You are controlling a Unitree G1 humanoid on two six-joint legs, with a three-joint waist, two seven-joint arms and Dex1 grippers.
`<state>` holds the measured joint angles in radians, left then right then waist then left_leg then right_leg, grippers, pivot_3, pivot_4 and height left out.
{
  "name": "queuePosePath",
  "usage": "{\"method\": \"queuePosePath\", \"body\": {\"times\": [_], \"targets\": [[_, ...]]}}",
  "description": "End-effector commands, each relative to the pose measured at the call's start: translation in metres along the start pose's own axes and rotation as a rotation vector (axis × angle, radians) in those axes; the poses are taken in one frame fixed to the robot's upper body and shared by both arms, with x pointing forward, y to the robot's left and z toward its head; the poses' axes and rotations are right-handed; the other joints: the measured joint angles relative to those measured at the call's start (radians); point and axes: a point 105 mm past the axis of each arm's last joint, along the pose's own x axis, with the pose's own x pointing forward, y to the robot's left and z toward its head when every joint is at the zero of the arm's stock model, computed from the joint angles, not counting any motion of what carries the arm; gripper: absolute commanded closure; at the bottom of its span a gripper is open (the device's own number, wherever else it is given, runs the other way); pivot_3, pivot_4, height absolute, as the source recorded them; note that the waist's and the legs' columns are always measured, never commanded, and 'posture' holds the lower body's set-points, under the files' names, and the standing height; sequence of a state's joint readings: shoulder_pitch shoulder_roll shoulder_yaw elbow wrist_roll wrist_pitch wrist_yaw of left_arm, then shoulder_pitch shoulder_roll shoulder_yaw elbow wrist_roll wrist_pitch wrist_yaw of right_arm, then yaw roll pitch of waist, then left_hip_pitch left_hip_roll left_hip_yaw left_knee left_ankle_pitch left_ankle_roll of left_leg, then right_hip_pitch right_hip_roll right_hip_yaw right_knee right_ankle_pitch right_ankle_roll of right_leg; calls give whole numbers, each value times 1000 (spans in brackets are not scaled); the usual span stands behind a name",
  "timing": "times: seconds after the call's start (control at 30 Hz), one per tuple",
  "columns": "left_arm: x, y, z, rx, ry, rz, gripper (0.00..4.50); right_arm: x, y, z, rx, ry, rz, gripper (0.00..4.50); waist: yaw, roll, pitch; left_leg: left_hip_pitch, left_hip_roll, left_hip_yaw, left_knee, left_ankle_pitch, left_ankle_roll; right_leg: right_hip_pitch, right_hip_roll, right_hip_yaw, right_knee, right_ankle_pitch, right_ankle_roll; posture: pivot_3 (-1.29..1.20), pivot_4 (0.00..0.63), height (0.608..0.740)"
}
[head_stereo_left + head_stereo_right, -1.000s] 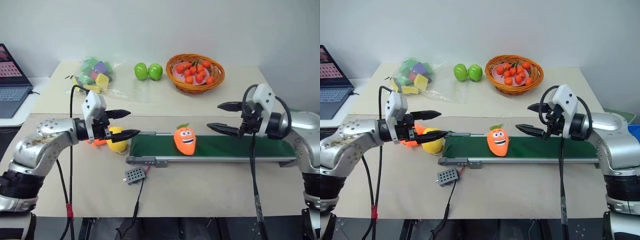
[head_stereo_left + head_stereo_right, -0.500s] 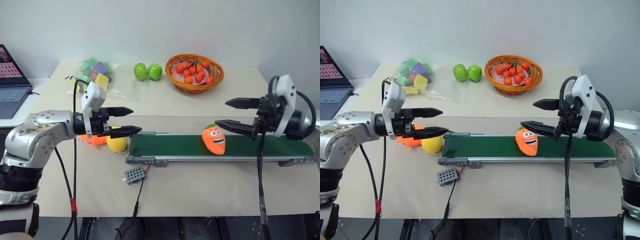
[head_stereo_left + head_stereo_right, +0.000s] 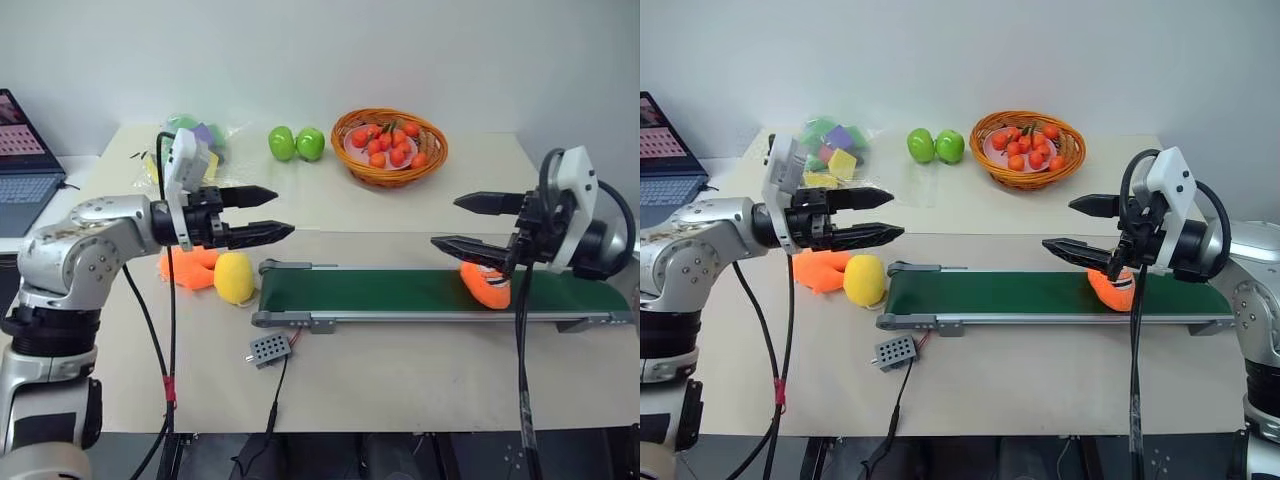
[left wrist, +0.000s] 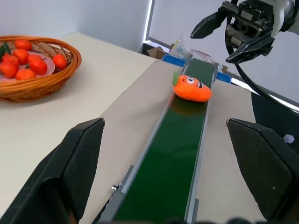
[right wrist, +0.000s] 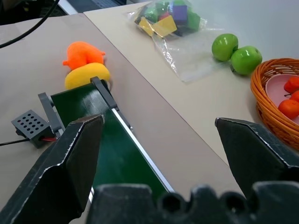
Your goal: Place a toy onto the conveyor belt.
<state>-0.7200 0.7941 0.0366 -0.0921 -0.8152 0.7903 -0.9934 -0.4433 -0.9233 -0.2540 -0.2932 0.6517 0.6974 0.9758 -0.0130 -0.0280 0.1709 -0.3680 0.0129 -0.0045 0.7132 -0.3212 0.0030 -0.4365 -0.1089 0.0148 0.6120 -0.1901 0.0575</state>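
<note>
The toy (image 3: 487, 286), an orange plush with a green tuft and a cartoon face, lies on the dark green conveyor belt (image 3: 380, 292) near its right end. My right gripper (image 3: 445, 221) hovers open and empty just above it, and its lower finger hides part of the toy. The left wrist view shows the toy (image 4: 191, 88) far down the belt (image 4: 173, 154), under the right gripper (image 4: 233, 32). My left gripper (image 3: 280, 212) is open and empty. It points right, raised above the belt's left end.
A yellow egg plush (image 3: 234, 277) and a curved orange plush (image 3: 188, 268) lie left of the belt. A grey control box (image 3: 270, 349) sits in front on its wire. At the back stand a fruit basket (image 3: 390, 145), two green apples (image 3: 296, 143), a bag of foam blocks (image 3: 190, 145) and a laptop (image 3: 25, 165).
The toy has travelled right along the belt, from the middle to under the right gripper. My left gripper has risen away from the yellow plush. Both grippers stay open.
</note>
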Motion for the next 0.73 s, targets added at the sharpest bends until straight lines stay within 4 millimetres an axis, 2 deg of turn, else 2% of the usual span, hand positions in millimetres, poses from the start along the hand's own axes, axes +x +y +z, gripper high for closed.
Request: {"method": "queuePosePath", "body": {"times": [0.03, 0.73], "targets": [[-1, -2, 19, 47, -38, -2, 33, -6, -1, 14, -44, -51, -23, 0, 0, 0, 0, 0, 0, 0, 0, 0, 0, 0, 0, 0, 0, 0, 0, 0, 150, 738], [0, 0, 24, 49, -42, -4, 33, -7, -3, 12, -47, -56, -46, 0, 0, 0, 0, 0, 0, 0, 1, 0, 0, 0, 0, 0, 1, 0, 0, 0, 150, 738]]}}
